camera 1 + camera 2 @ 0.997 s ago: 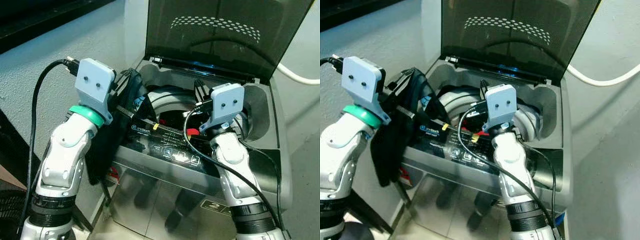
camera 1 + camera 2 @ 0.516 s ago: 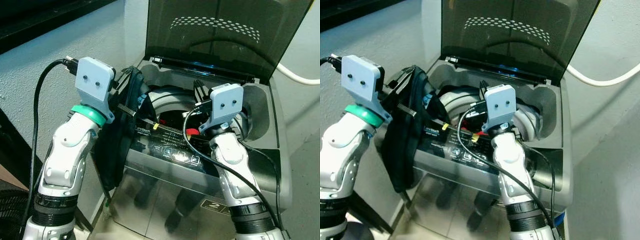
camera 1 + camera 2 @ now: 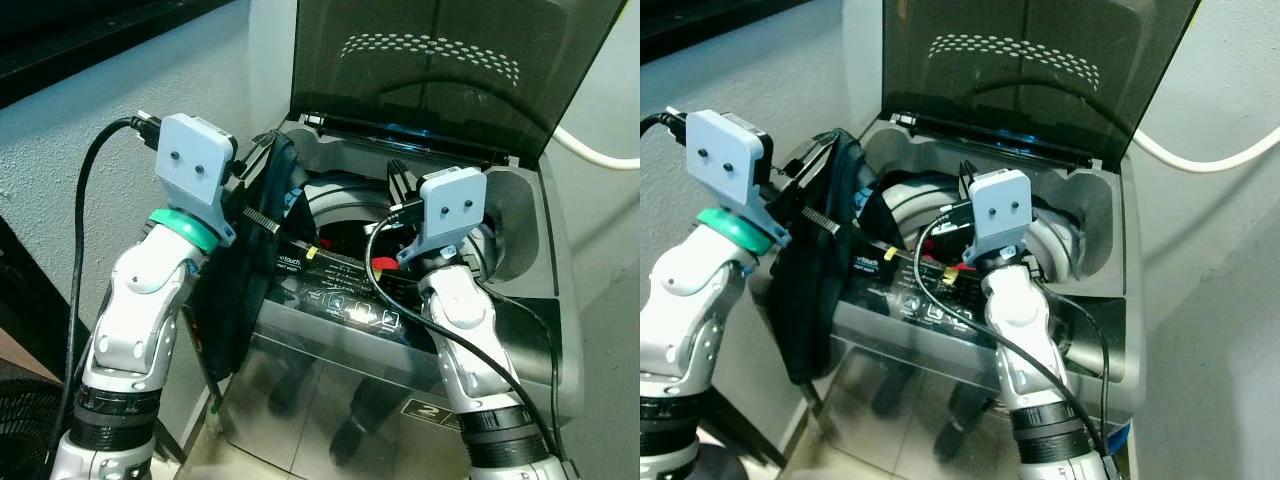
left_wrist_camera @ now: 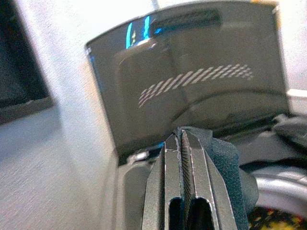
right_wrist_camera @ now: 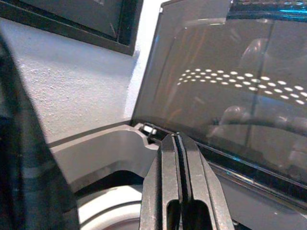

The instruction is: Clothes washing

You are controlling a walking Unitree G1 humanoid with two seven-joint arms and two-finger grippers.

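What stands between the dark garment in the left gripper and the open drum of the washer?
Nothing visible blocks it. The left gripper holds the dark garment at the washing machine's left rim, the lid is up, and the right gripper, shut, hovers over the drum's right part.

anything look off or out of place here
Yes: the dark garment, pinched in the left gripper, hangs down the outside of the washing machine over its left front corner rather than into the drum. The right gripper is shut and empty above the opening.

Grey textured wall, perhaps plaster
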